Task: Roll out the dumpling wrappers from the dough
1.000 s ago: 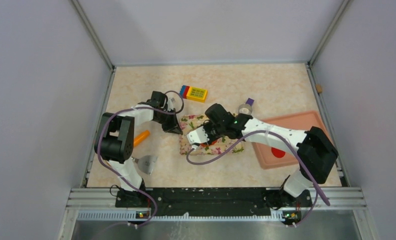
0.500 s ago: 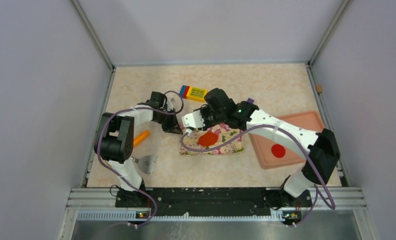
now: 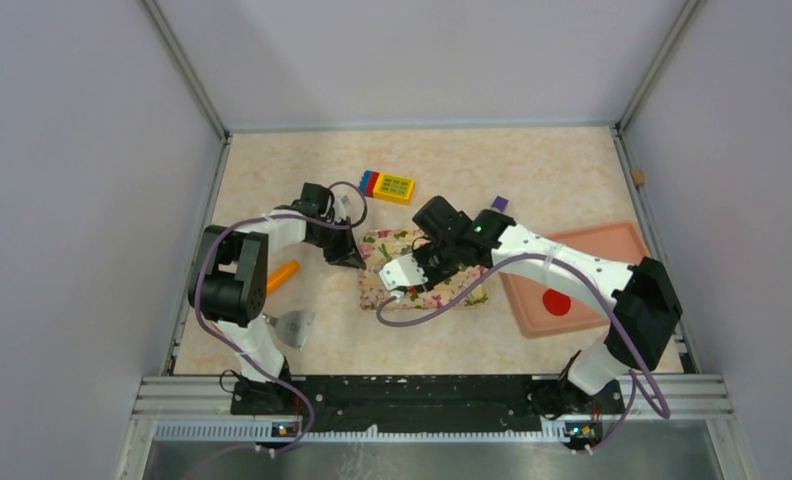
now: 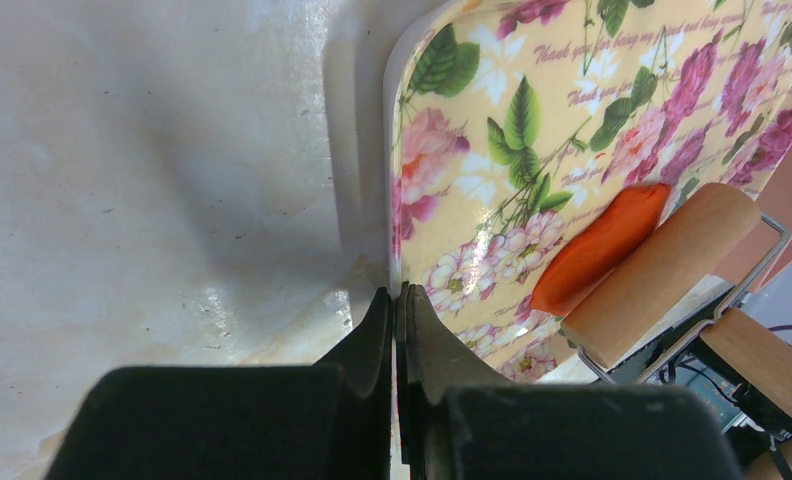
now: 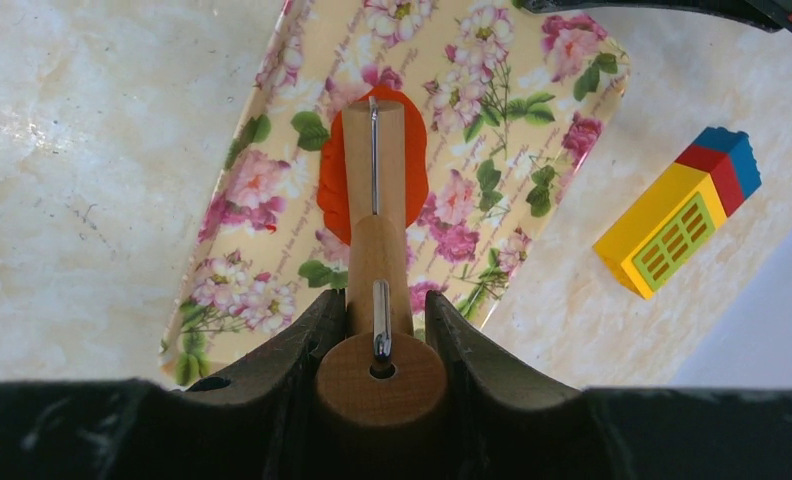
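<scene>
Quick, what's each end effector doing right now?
Left end effector: shut on edge of the floral board.
Right end effector: shut on the wooden roller.

We see that the left arm and the right arm have white links and black joints. A purple cable loops along each one. The left gripper and the right gripper are black.

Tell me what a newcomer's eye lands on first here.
The right gripper clamps a wooden rolling pin over the red-orange dough on the floral tray at table centre. The left gripper pinches that tray's rim. A flat red wrapper lies on the pink tray to the right.
</scene>
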Tool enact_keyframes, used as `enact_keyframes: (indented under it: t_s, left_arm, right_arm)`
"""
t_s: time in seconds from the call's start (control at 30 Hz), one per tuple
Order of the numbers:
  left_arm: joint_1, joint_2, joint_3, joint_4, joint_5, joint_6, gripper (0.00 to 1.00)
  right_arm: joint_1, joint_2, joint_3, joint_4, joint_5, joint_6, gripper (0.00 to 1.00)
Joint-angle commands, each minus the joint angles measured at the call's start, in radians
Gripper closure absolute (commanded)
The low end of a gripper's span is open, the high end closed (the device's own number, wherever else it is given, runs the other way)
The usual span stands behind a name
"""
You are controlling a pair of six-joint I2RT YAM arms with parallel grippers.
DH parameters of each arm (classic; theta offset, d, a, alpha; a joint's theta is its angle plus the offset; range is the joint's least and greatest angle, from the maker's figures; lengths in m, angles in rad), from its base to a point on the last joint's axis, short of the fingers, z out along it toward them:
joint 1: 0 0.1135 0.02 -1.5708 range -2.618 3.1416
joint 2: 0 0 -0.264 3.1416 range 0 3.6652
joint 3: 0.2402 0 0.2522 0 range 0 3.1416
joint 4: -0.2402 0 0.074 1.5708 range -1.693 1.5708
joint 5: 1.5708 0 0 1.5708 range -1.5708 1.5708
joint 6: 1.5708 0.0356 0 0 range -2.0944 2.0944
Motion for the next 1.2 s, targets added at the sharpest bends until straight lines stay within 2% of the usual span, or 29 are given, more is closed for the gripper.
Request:
enact_keyframes:
  t_s: [0.0, 0.1, 0.43, 1.17]
  left_arm:
    - [0.0, -0.007, -0.005, 0.028, 0.02, -0.004, 1.0]
    - [0.0, -0.005, -0.003, 0.028, 0.017, -0.003, 1.0]
    - [0.001, 0.02, 0.028, 0.01, -0.005, -0.004, 1.0]
    - [0.011, 0.06, 0.057, -0.006, -0.009, -0.007, 1.0]
  right_arm:
    - [0.0, 0.018, -0.003, -0.001, -0.07, -0.044, 1.0]
    - [-0.003, 0.032, -0.015, -0.058, -0.103, -0.078, 1.0]
    - [-0.021, 0.135, 0.099, -0.371, -0.21, -0.121, 1.0]
    - [-0.026, 0.187, 0.14, -0.518, -0.258, -0.05, 1.0]
